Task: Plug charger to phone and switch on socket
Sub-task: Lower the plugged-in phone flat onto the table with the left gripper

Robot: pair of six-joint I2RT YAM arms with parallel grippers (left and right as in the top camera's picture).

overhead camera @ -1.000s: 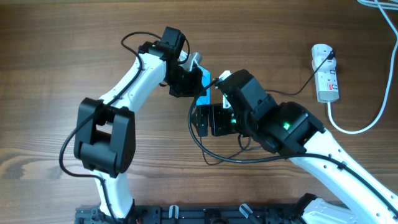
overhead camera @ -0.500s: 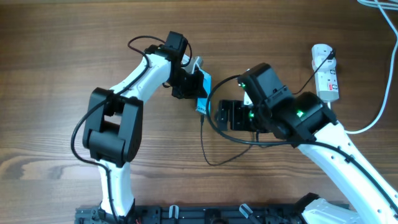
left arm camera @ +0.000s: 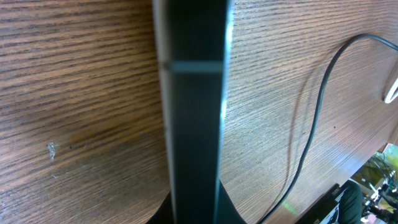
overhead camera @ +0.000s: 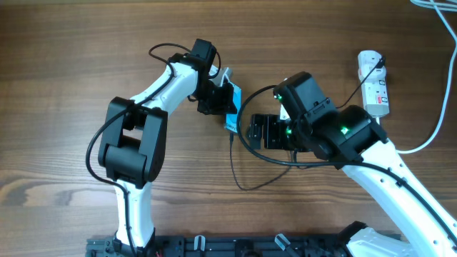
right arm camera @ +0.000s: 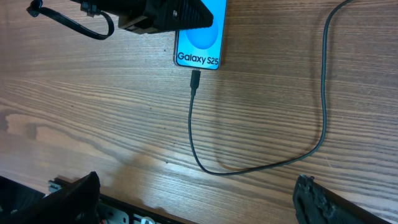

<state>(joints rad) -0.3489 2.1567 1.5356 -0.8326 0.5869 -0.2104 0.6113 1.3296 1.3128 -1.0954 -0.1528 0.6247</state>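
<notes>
While the right gripper (right arm camera: 196,194) hangs over the table (right arm camera: 93,112) with fingers wide apart and empty, the charger (right arm camera: 261,163) loops beneath it. Its plug tip (right arm camera: 195,79) meets the bottom edge of the phone (right arm camera: 200,37), which is tilted up on its long edge with the left gripper (overhead camera: 218,96) apparently clamped on its upper end. Plug looks seated, so the socket (overhead camera: 375,84) switch is likely next: block sits well off to the right, long axis running away from the robot, right arm clearly nearer.
</notes>
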